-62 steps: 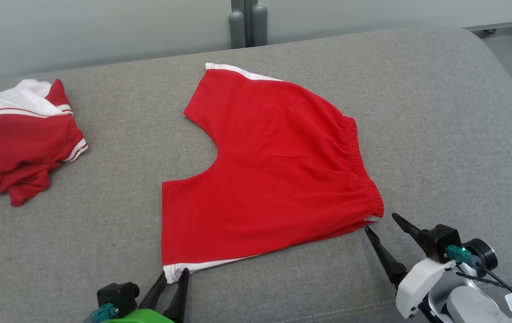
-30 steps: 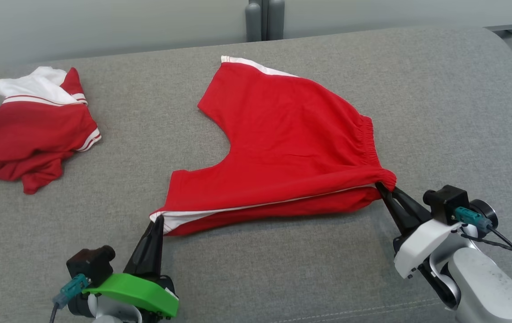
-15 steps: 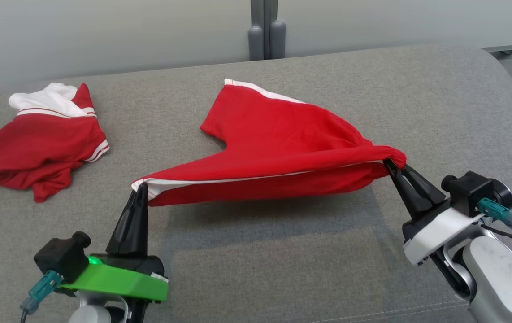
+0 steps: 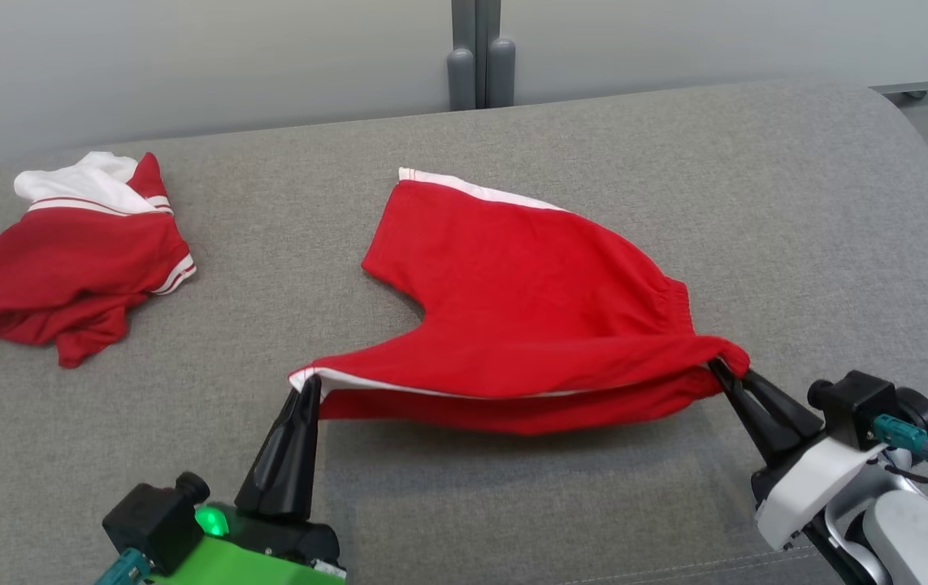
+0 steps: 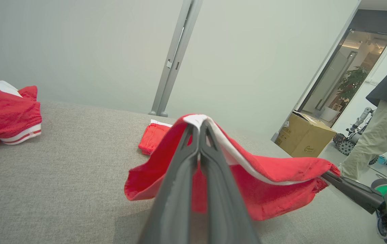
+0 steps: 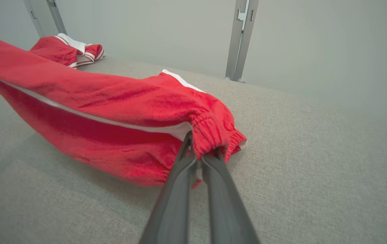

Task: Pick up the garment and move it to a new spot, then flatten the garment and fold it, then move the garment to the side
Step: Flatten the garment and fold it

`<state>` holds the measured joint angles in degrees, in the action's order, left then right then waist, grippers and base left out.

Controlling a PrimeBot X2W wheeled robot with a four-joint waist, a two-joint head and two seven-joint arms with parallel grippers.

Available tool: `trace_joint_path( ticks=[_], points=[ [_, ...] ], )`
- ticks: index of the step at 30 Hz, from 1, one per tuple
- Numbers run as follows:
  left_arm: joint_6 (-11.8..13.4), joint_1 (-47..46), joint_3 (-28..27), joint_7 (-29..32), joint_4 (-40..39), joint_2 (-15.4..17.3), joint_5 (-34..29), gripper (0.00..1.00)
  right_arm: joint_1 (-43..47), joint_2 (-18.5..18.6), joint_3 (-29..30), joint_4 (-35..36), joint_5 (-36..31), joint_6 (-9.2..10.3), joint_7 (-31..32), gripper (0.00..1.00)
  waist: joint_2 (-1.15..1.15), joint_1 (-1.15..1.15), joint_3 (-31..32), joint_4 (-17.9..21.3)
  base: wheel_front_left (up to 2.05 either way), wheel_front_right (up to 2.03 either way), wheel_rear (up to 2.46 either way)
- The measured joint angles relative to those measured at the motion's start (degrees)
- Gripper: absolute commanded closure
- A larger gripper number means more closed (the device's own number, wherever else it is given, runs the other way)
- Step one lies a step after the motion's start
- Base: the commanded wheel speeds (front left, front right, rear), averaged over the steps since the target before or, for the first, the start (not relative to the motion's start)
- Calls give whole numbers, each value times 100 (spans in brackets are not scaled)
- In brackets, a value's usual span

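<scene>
A crumpled red-and-white top [image 4: 66,252] lies on grey upholstery [image 4: 756,203]; cardboard box [image 5: 303,137] beyond; perhaps a plant [image 5: 351,81].

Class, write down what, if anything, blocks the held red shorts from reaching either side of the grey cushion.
Leftward, a crumpled red-and-white shirt lies on the grey fabric cushion; rightward of the red white-trimmed shorts, nothing visible blocks the way.

Even, bright overhead light — soft shadow under lifted shorts [image 4: 529,325]; wrist views bowed at edges, fingers blurred.
</scene>
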<state>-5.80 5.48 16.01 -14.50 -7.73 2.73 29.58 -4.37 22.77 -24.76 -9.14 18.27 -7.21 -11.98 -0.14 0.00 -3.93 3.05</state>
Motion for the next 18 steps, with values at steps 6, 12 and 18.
trace_joint_path(
  ticks=[6,12,18],
  points=[
    [27,240,-30,109,213,67,0,100,177,20,-93,-46,337,0,172,100,0,0,-125,23,0,0,0],
    [27,-305,-19,449,412,322,-182,100,-211,-105,-197,93,815,0,247,100,0,0,-360,86,0,0,0],
    [70,-1623,-7,927,810,405,-433,100,-836,-270,-18,-36,1270,0,468,100,0,0,-700,201,0,0,0]
  ],
)
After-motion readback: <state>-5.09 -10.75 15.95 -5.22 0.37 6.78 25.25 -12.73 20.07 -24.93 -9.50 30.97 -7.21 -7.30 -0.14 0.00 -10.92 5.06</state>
